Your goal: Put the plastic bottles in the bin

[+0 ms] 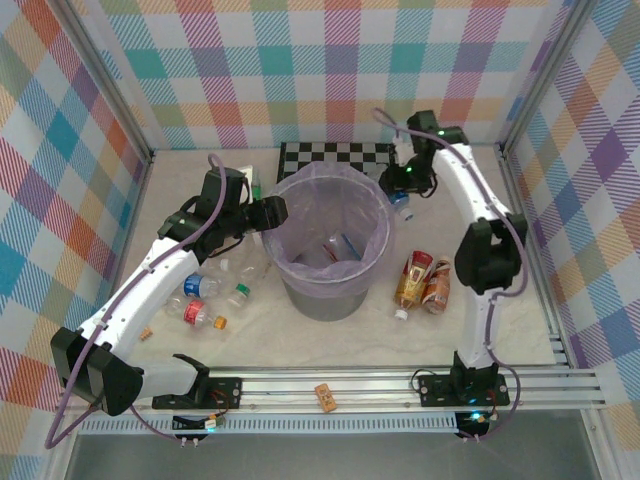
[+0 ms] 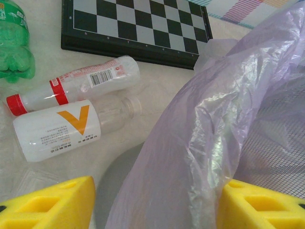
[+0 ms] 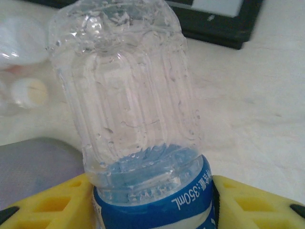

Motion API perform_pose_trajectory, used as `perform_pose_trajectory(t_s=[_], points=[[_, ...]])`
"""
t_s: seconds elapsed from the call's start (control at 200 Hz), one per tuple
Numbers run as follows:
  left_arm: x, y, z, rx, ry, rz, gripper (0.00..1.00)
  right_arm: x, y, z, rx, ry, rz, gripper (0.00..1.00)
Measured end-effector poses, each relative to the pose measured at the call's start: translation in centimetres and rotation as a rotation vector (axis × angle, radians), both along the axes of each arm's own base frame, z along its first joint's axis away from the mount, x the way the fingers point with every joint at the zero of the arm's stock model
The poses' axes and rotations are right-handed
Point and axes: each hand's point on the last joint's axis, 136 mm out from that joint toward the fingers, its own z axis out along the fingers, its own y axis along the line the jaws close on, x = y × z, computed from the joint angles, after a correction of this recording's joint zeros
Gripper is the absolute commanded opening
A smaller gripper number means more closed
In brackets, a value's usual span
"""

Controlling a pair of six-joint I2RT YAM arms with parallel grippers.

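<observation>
From above, the right gripper (image 1: 400, 188) holds a blue-labelled bottle (image 1: 402, 208) just beside the bin (image 1: 310, 300), at its far right rim; the left gripper (image 1: 272, 212) sits at its left rim

Left wrist: the yellow fingers (image 2: 47, 205) are spread wide, with the bin's lined rim between them

Right wrist: the fingers (image 3: 257, 202) are clamped on the bottle's blue label

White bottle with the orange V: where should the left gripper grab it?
Probably the labelled body of the white bottle, from straight above, jaws across its width: it lies flat on its side and that part is straight-walled. The red-capped bottle lies close along one side, so the jaw there has little room.
</observation>
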Motion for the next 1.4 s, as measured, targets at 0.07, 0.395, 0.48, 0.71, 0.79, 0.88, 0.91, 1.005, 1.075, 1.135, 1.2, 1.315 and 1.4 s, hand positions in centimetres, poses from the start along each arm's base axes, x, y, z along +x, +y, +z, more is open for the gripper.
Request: perform_pose_trajectory(t_s=[0.07, 0.395, 0.48, 0.71, 0.79, 0.88, 0.91, 1.005, 1.075, 1.135, 1.2, 1.315, 1.4], points=[[0.0, 0.0, 0.0, 0.000, 0.000, 0.000, 0.64, -1.0, -1.2, 3.1, 0.014, -0.044, -0.034, 0.47], [-0.1, -0.3, 0.1, -0.012, 0.004, -0.016, 0.63, -6.6, -1.8, 13.3, 0.071, -0.150, -0.060, 0.46], [-0.2, -0.5, 0.0, -0.012, 0.006, -0.028, 0.63, -7.9, -0.9, 15.8, 0.091, -0.191, -0.039, 0.46], [-0.2, -1.0, 0.0, 0.020, 0.023, -0.079, 0.62, -12.8, 5.0, 20.3, 0.167, -0.246, 0.118, 0.46], [-0.3, -1.1, -0.1, 0.030, 0.030, -0.094, 0.62, -14.6, 7.5, 20.2, 0.184, -0.224, 0.179, 0.46], [-0.4, -1.1, -0.2, 0.035, 0.035, -0.104, 0.62, -16.4, 10.3, 19.1, 0.193, -0.173, 0.238, 0.46], [-0.4, -1.1, -0.2, 0.036, 0.035, -0.105, 0.62, -16.8, 11.0, 18.8, 0.196, -0.154, 0.251, 0.46], [-0.5, -1.1, -0.2, 0.035, 0.035, -0.107, 0.62, -17.8, 13.6, 17.4, 0.203, -0.099, 0.290, 0.46], [-0.4, -1.1, -0.2, 0.035, 0.034, -0.107, 0.62, -17.9, 15.0, 16.1, 0.195, -0.058, 0.297, 0.46], [-0.4, -1.1, -0.2, 0.034, 0.034, -0.107, 0.62, -18.0, 15.8, 14.7, 0.181, -0.020, 0.294, 0.46], [-0.4, -1.1, -0.1, 0.034, 0.033, -0.107, 0.62, -18.2, 16.4, 13.1, 0.164, 0.025, 0.283, 0.46], [-0.4, -1.1, -0.2, 0.036, 0.033, -0.104, 0.62, -18.3, 16.4, 10.0, 0.123, 0.101, 0.250, 0.46], [-0.4, -1.1, -0.1, 0.035, 0.032, -0.105, 0.62, -18.3, 16.4, 7.5, 0.096, 0.156, 0.225, 0.45]])
